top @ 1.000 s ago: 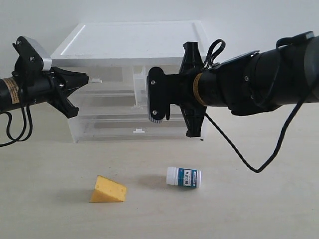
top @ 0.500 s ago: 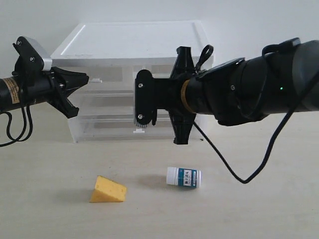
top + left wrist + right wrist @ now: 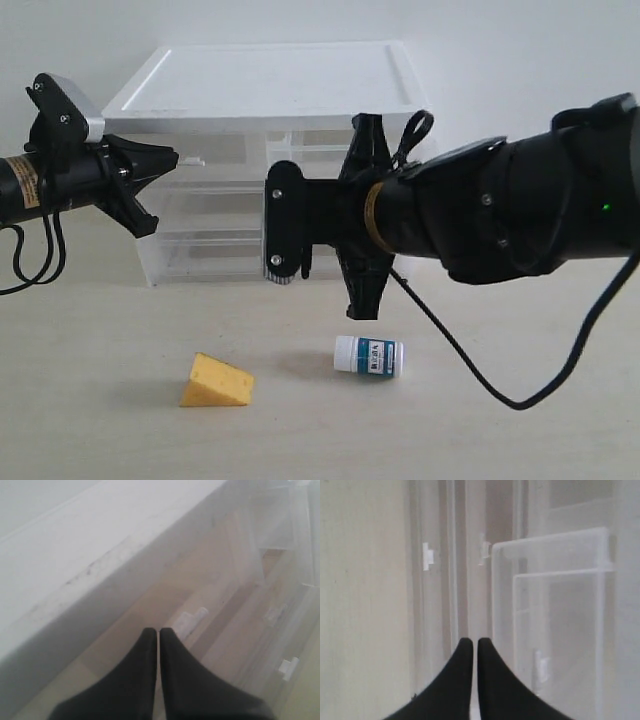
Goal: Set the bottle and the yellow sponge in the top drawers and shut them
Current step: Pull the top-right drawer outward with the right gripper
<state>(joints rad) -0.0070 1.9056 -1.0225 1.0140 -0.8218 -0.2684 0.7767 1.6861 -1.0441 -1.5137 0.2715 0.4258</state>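
Observation:
The bottle (image 3: 369,356) lies on its side on the table, in front of the cabinet. Left of it rests the yellow sponge (image 3: 216,381). My left gripper (image 3: 172,157) is shut and empty, its tips just left of the top left drawer's tab handle (image 3: 194,160) (image 3: 190,621). My right gripper (image 3: 272,222) is also shut and empty, turned on its side in front of the cabinet's middle, above the bottle. The top right drawer (image 3: 552,605) stands pulled out; my right arm hides most of it in the exterior view.
The translucent white cabinet (image 3: 260,90) stands at the back of the tan table. Its two full-width drawers (image 3: 215,255) below are closed. A black cable (image 3: 470,310) hangs from the right arm over the table.
My right arm has moved left and lower, away from the cabinet front, with its gripper still shut. The left arm, the bottle and the sponge have not moved.

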